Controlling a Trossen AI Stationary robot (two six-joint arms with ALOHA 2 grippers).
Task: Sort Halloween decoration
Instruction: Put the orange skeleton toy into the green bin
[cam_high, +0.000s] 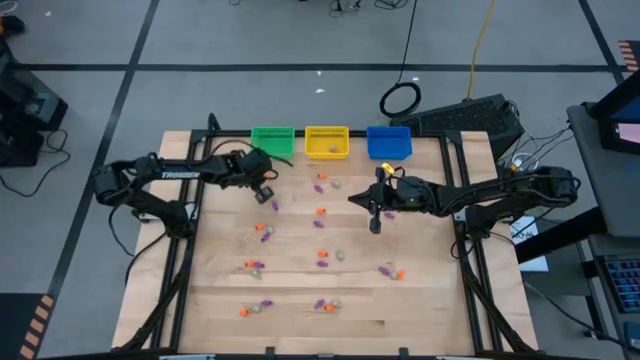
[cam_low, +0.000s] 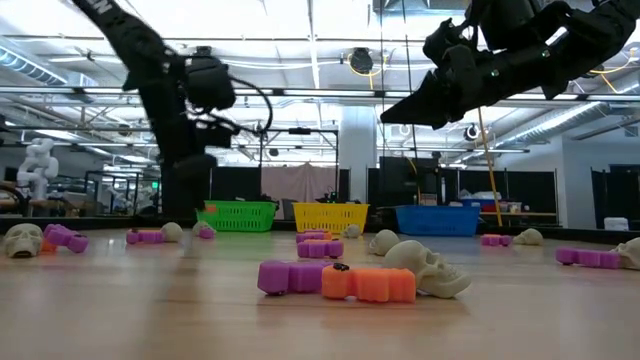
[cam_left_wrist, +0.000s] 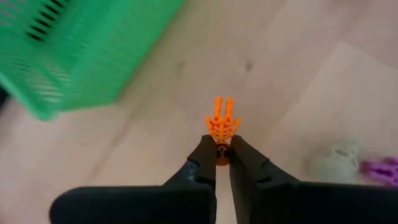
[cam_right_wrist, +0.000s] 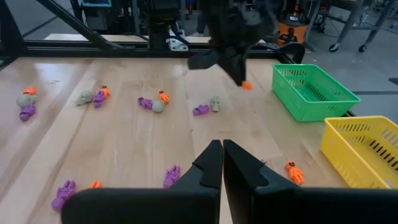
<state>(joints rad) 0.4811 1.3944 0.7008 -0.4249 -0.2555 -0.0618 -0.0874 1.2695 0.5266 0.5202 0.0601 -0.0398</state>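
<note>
**Orange skeleton lifted beside green basket**

Dark fingers of the left claw (cam_left_wrist: 222, 155) pinch a tiny orange plastic skeleton trinket (cam_left_wrist: 222, 124) above the pale wooden bench (cam_left_wrist: 298, 81), near the green plastic basket (cam_left_wrist: 81, 50), in the left wrist view. From the right wrist, the right claw (cam_right_wrist: 222, 163) hangs pressed together, empty, over the bench. From above, scattered orange, purple and beige-grey Halloween trinkets (cam_high: 320, 258) dot the bench before the green, yellow (cam_high: 326, 142) and blue (cam_high: 389, 142) baskets. At bench level, a purple piece (cam_low: 288, 276), an orange piece (cam_low: 370, 284) and a pale skull (cam_low: 428, 268) lie touching.
</note>
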